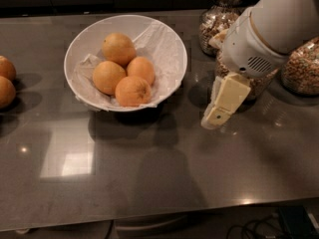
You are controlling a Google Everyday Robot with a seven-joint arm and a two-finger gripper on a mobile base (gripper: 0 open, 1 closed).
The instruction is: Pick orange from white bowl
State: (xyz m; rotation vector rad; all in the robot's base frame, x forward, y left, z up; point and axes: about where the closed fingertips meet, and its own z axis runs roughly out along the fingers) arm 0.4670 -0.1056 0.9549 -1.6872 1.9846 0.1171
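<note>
The white bowl stands on the dark counter at upper left of centre, lined with crumpled white paper. It holds several round fruits. The orange is the deeper-coloured one at the front, with a small dark dimple. Paler fruits lie behind it and beside it. My gripper hangs from the white arm to the right of the bowl, well above the counter. It is apart from the bowl and holds nothing that I can see.
Two more fruits lie at the counter's left edge. Glass jars of grain stand at the back right, one partly behind my arm. The counter's front edge runs along the bottom.
</note>
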